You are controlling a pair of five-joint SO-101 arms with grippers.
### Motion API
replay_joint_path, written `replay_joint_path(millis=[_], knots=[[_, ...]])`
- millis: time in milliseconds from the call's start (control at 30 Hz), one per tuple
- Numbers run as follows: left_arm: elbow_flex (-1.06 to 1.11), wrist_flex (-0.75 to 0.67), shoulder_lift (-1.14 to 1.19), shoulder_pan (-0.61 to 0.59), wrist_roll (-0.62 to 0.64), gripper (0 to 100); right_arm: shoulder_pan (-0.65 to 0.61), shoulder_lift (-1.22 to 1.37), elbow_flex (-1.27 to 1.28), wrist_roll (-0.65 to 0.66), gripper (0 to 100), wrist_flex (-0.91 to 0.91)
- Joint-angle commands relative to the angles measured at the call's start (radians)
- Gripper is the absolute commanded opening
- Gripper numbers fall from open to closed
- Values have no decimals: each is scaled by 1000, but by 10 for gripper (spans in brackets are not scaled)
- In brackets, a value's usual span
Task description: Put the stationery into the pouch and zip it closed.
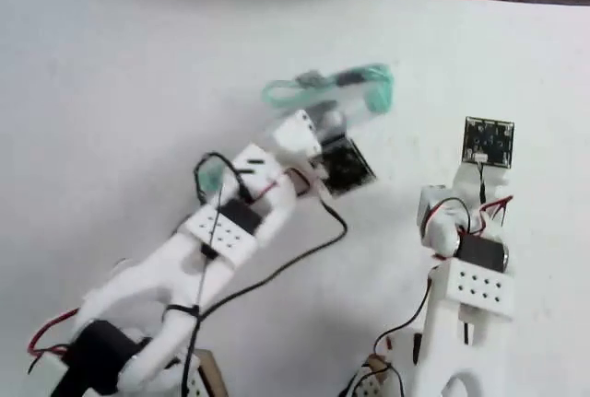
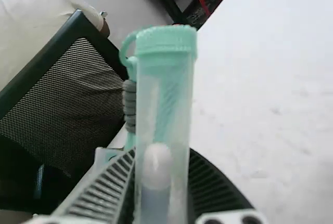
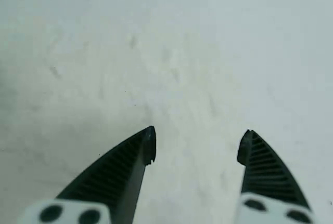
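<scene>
Seemingly aloft, the pouch (image 2: pixel 164 89) is clamped in the left end effector (image 2: pixel 158 182).

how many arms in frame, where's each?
2. Left arm: mid-table, end effector shut on the pouch. Right arm: beside it, end effector open above the table.

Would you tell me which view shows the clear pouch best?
The left wrist view: the clear pouch sits close up in the left hand, green end plain. The high view shows it small from above; the right wrist view faces table past the open right hand.
</scene>
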Motion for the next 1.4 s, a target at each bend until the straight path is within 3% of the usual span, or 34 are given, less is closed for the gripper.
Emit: replay_joint_path(millis=[0,67,267,567,733,833,1000,1100,1233,1367], knots=[[44,8,54,16,83,160,8,24,-46,-9,255,-16],[54,107,8,44,153,185,8,33,-48,-9,255,-19],[-6,588,-243,130,387,274,8,33,-48,-9,255,-19],[-292,1142,-539,173,390,282,8,38,-48,-9,255,-18],[-413,1231,-584,228,400,312,8,38,-48,-8,255,-18],[-411,1177,-512,246,433,329,8,36,-48,-8,255,-16],[-528,1114,-360,-8,433,272,8,31,-46,-6,255,4],[-635,1260,-366,-222,422,148,8,31,-43,-6,254,2],[-686,1462,-354,-487,239,24,8,38,-41,-2,204,-4],[-614,1600,-283,-659,166,24,1,38,-43,0,57,-4]])
